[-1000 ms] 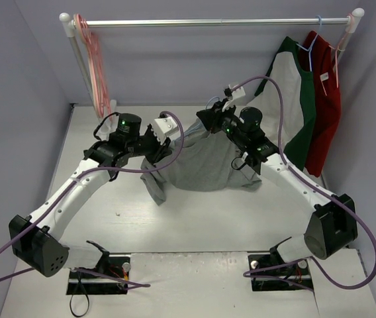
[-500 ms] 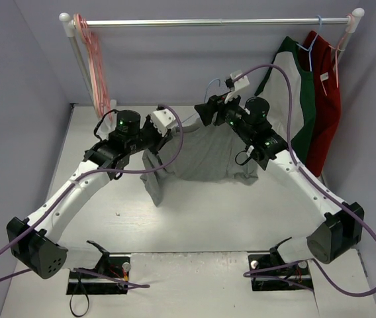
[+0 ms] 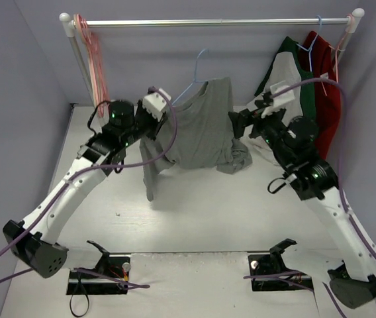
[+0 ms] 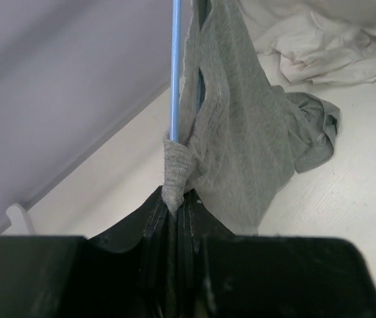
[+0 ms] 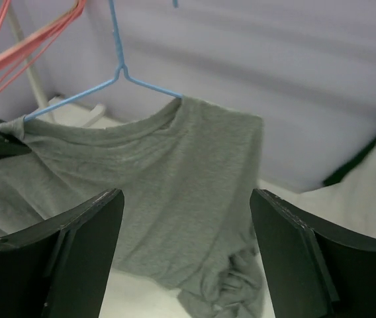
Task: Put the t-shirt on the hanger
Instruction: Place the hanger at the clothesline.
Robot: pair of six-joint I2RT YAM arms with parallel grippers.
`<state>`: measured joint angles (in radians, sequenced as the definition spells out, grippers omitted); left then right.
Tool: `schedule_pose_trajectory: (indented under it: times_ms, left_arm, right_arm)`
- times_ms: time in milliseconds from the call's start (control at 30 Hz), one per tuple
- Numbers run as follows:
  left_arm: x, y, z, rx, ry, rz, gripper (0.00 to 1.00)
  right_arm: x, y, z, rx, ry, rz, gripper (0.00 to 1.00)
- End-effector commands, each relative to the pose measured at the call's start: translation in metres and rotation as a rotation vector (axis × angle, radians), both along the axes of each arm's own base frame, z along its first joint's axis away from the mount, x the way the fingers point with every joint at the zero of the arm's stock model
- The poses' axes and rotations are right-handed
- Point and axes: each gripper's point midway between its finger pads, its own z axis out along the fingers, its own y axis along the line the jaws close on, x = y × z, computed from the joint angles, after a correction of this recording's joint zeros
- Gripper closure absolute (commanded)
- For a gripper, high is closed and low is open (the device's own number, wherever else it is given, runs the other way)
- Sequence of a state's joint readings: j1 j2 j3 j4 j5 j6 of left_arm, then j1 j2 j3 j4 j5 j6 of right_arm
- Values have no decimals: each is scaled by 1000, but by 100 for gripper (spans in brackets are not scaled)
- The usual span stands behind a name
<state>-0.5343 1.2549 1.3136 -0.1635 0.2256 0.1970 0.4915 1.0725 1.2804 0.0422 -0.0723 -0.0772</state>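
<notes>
Now up vs a second ago: the t-shirt [image 3: 201,126] was slumped low on the counter [image 3: 194,212] between both arms. It hangs on the hanger [image 3: 187,91] at 12 o'clock, collar on the wire, lower corner bunched and seemingly touching the counter.

Left gripper [image 3: 163,112] has risen to 11 o'clock, jaws clamped together on the t-shirt shoulder at the hanger's end. Right gripper [image 3: 237,122] has let go and backed off to 2 o'clock, jaws wide apart, just beside the shirt's edge.

Around: the hook sits below the rail [image 3: 208,22], apart from it. Pink hangers [image 3: 92,46] at 10 o'clock. White-and-green shirt [image 3: 284,86] and red garment [image 3: 327,99] at 2 o'clock, close behind the right arm.
</notes>
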Motion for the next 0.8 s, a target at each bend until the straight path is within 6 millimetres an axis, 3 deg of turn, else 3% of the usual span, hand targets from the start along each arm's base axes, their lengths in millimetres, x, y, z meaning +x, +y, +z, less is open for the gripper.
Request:
schedule_pose_trajectory:
  times_ms: [0,33,100,133,267,367,467,500,567,600,700,767]
  left_arm:
    - [-8,8,151,-149,-250,22,100]
    - [-14,6,170,-161,-261,-3,100]
    - [-20,-1,185,-159,-235,-41,100]
    - [-37,-3,217,-202,-287,-86,100]
    - [-65,-24,216,-240,-219,-233,100]
    - [-82,-27,196,-212,-134,-304,100]
    - [-66,-1,190,-163,-159,-145,100]
    - [-43,26,192,-137,-174,52,100]
    - [-22,50,202,-103,-187,224,100]
    - [-14,67,197,-60,-189,347,100]
    - [-10,64,185,-55,-142,358,100]
    - [-19,32,168,-74,-63,194,100]
  right_arm:
    - [-18,-41,48,0,-137,-140,21]
    - [-23,-47,58,-7,-164,-158,20]
    - [-32,-60,70,-6,-197,-198,20]
    - [-34,-65,74,-17,-213,-215,20]
    - [-36,-77,75,-24,-227,-269,19]
    - [-33,-76,66,-32,-205,-273,18]
    - [-31,-75,60,-32,-192,-270,19]
    - [-30,-74,57,-32,-186,-269,18]
    - [-28,-71,55,-30,-183,-262,18]
    - [-27,-71,56,-27,-182,-260,19]
    - [-26,-68,55,-27,-176,-253,18]
    - [-26,-68,52,-30,-167,-250,18]
